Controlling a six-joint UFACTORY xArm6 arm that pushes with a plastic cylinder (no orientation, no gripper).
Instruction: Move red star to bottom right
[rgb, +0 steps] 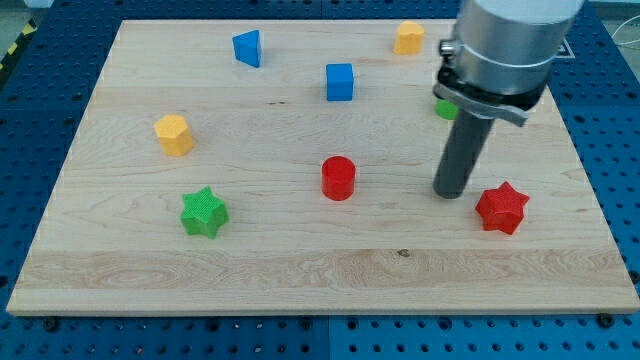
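Moving my tip (450, 193) just left of red star (502, 208) — not touching, on wooden board (300, 270), no fingers fitted

Light wooden tabletop (300, 265) carries a red star (501, 208), red cylinder (338, 178), green star (204, 212), blue cube (340, 82), blue wedge-ish block (247, 47), two yellow-orange blocks (173, 134) (408, 38), and a half-hidden green block (445, 108).

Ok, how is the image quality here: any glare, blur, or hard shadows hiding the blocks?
Camera view: even, soft light, sharp focus throughout, no glare on the wooden board. Shadows are faint, small beside the red star and red cylinder. The arm's grey body cuts off at the top and hides most of a green block; my tip is moving just left of the star.
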